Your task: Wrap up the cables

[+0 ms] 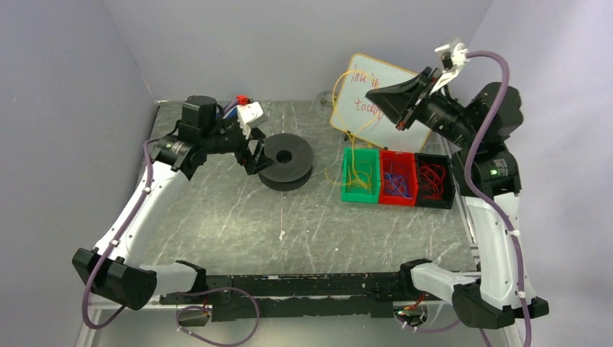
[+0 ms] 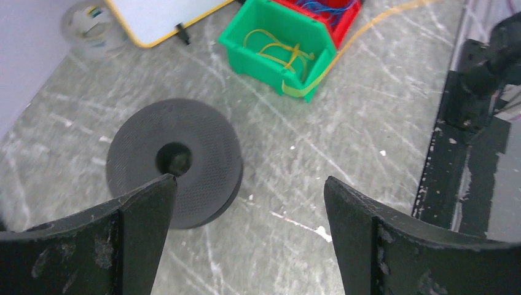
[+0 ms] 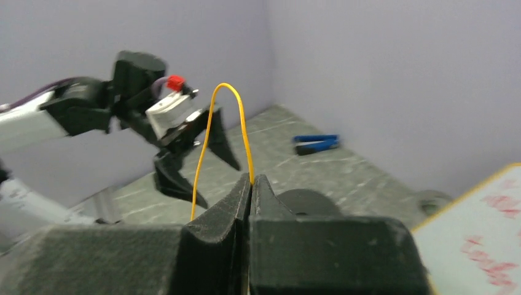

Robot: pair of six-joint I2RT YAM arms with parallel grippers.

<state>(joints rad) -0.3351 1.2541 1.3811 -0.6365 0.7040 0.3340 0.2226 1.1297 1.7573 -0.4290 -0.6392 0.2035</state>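
A thin yellow cable (image 3: 209, 117) is pinched in my right gripper (image 3: 252, 179), which is shut on it and raised above the whiteboard (image 1: 376, 87). The cable arches up from the fingertips and hangs down on the left. In the top view my right gripper (image 1: 371, 93) is high over the bins, and the cable (image 1: 351, 139) trails down into the green bin (image 1: 352, 194), which holds more yellow cables (image 2: 276, 50). The black spool (image 1: 285, 163) lies flat on the table. My left gripper (image 2: 249, 181) is open and empty well above the spool's height; in the top view the left gripper (image 1: 253, 155) is at the spool's left edge.
A red bin (image 1: 396, 196) with blue-purple wires and a black bin (image 1: 432, 201) with red wires stand right of the green one. A clear tape roll (image 2: 92, 24) sits by the back wall. A blue-handled tool (image 3: 314, 143) lies near the far corner.
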